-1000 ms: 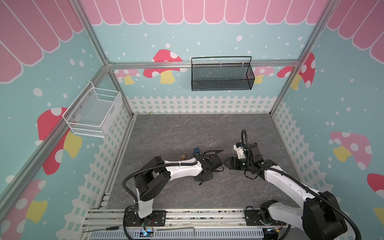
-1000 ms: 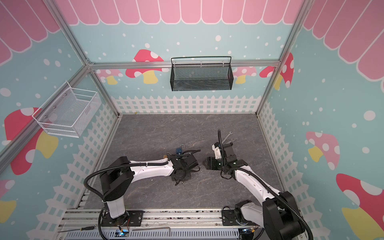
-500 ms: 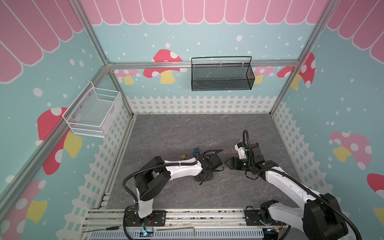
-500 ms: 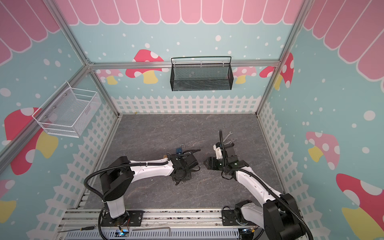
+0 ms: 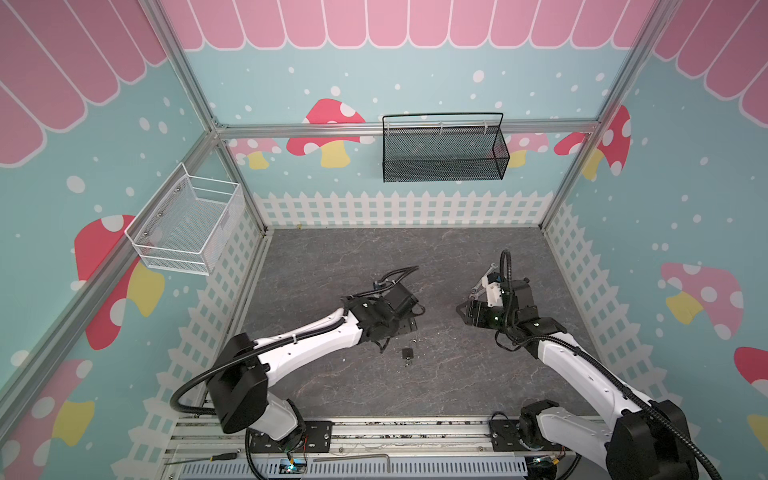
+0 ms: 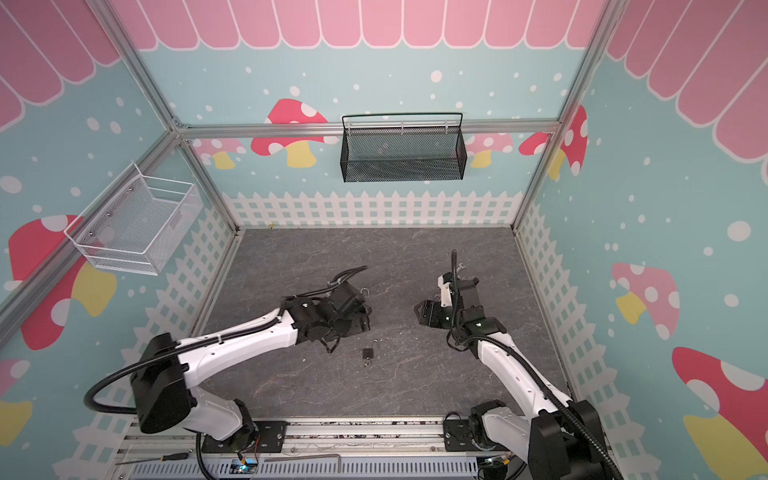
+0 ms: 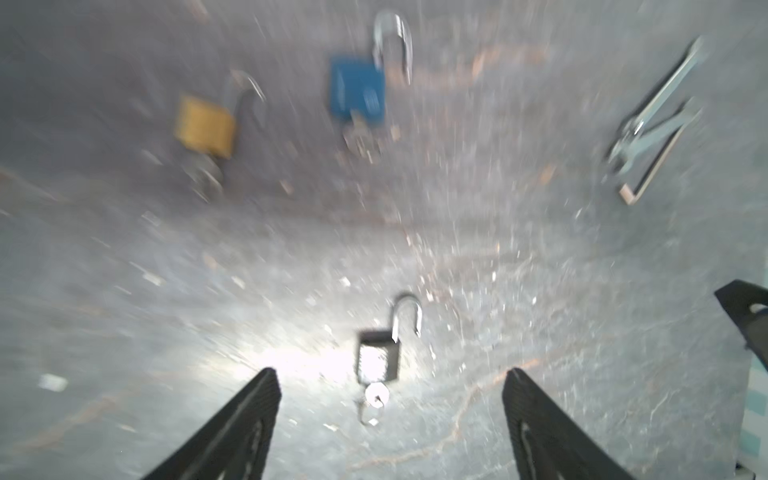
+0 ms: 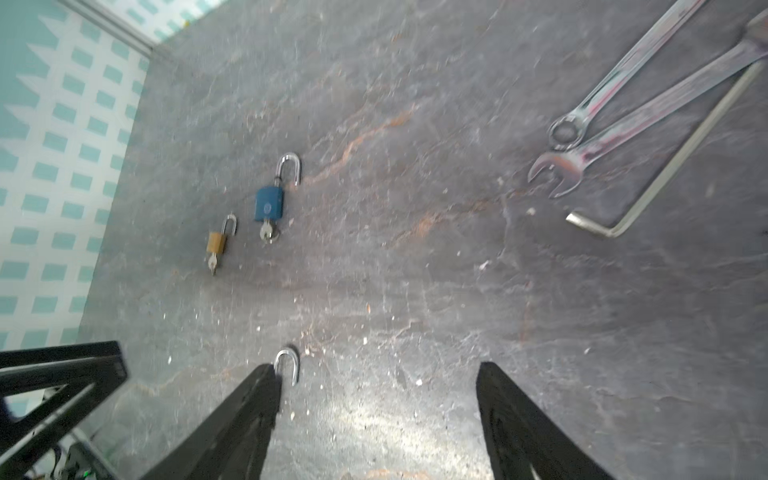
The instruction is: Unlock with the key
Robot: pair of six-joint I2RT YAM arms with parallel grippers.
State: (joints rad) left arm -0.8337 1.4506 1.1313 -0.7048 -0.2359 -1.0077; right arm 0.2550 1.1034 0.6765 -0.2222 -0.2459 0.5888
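A small black padlock [image 7: 376, 357] lies flat on the dark floor, its silver shackle [image 7: 407, 311] sprung open. The key [image 7: 376, 392] is in its underside. In both top views the padlock [image 5: 407, 353] [image 6: 367, 353] lies in front of the left arm. My left gripper [image 7: 390, 376] [image 5: 411, 322] hangs open above it, touching nothing. My right gripper [image 8: 376, 370] [image 5: 461, 311] is open and empty. In the right wrist view only the shackle [image 8: 286, 365] shows beside one finger [image 8: 257, 399].
A blue padlock [image 8: 269, 203] and a gold padlock [image 8: 216, 242] lie further off, each with a key in it and its shackle open. Two wrenches [image 8: 602, 116] and a hex key [image 8: 665, 158] lie near the right arm. Wire baskets [image 5: 442, 151] hang on the walls.
My left gripper has opened wide and let go of the black padlock, which now lies on the floor. Both grippers have drawn apart, and the right one stands a little wider than before.
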